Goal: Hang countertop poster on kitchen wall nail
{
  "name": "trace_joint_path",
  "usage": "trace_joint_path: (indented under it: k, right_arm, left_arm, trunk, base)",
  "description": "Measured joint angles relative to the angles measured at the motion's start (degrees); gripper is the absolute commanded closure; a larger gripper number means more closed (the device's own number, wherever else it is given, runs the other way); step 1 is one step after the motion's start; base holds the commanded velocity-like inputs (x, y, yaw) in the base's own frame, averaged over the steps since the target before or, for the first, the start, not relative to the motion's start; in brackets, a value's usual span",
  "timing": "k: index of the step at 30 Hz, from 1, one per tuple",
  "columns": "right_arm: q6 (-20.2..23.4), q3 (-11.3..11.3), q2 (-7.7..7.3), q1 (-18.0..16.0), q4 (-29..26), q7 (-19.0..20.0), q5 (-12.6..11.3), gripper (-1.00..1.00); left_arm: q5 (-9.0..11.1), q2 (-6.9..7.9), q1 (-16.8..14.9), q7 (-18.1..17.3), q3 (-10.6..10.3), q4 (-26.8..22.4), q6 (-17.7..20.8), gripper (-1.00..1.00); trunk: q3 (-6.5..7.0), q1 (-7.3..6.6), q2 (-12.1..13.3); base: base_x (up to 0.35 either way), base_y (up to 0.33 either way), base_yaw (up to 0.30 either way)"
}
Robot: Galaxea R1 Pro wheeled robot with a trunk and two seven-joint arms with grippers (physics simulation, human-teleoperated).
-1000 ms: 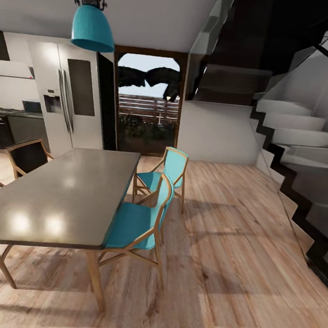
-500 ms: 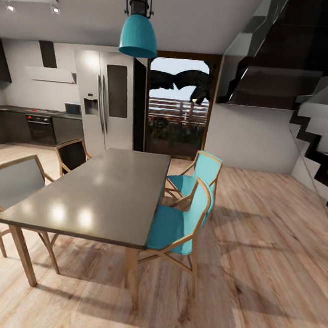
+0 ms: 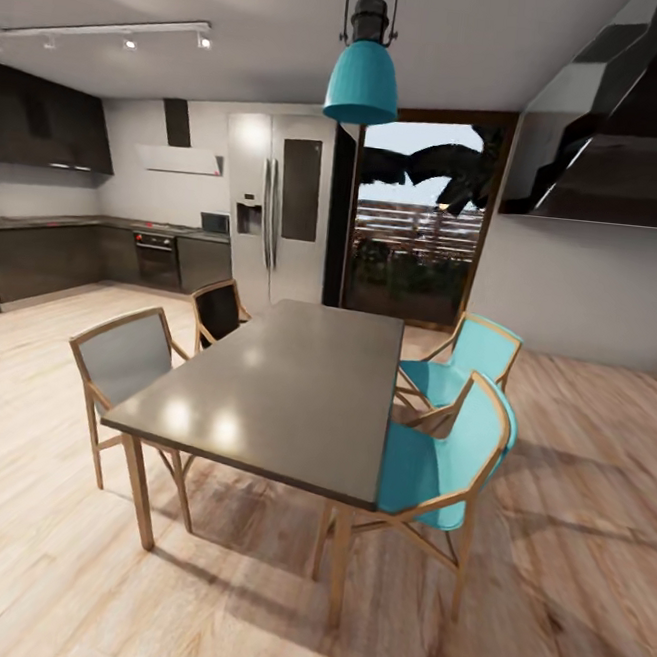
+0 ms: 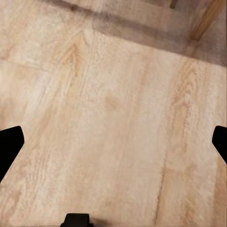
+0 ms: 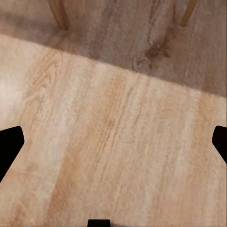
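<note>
The kitchen countertop shows far off at the left of the head view, a dark slab on dark cabinets with an oven under it. The poster is out of view, and no wall nail can be made out at this distance. In the left wrist view my left gripper hangs open over bare wooden floor, its black fingertips far apart with nothing between them. My right gripper is open too above the floor, near two wooden furniture legs.
A grey dining table stands straight ahead, with two teal chairs on its right, a grey chair and a dark chair on its left. A teal pendant lamp hangs above. Beyond are a steel fridge and a glass door. Open floor leads left to the kitchen.
The whole head picture has swung leftward, so the camera turned: the kitchen has come into view at the left and the staircase has slid off to the right. The furniture itself stays put.
</note>
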Motion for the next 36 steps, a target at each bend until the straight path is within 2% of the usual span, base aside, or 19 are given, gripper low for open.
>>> trace_joint_path:
  k: [16,36]
  right_arm:
    - [-0.01,0.0,0.0,-0.01,0.0,-0.21,0.0,-1.0]
    - [0.02,0.0,0.17,-0.02,0.0,-0.24,0.01,-1.0]
  left_arm:
    - [0.0,0.0,0.0,0.07,0.0,0.01,0.0,-1.0]
    - [0.0,0.0,0.0,0.08,0.01,-0.01,0.0,-1.0]
  trunk:
    - [0.0,0.0,0.0]
    - [-0.01,-0.02,0.0]
  base:
    - [0.006,0.291,0.289]
    - [0.146,0.286,0.289]
